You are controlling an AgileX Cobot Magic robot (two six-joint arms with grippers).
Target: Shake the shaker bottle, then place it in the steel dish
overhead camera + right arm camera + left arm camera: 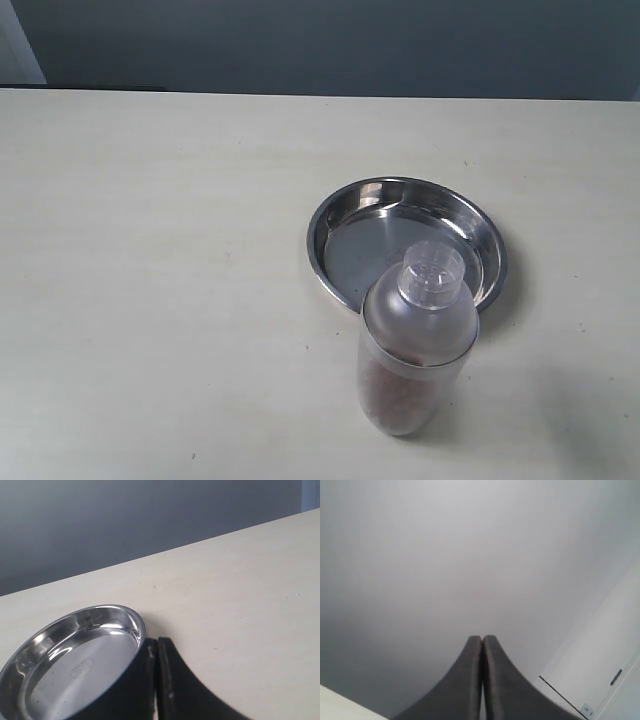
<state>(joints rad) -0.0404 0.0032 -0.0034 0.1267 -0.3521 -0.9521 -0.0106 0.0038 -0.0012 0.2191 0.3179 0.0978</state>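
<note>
The shaker bottle [415,345] stands upright on the table just in front of the steel dish [345,250]; its frosted dome and clear cap hide part of the dish's near rim, and reddish-brown bits show in its lower half. The dish is bare inside. Neither arm shows in the exterior view. My left gripper [482,639] is shut, its dark fingers pressed together and pointing at a grey wall. My right gripper [158,642] is shut too, with nothing in it; the steel dish [75,665] shows just beyond and beside its tips. The bottle is out of both wrist views.
The pale table [150,280] stretches wide to the left of the dish and bottle, with a dark wall [320,40] behind its far edge. A white door or panel [600,665] shows in the left wrist view.
</note>
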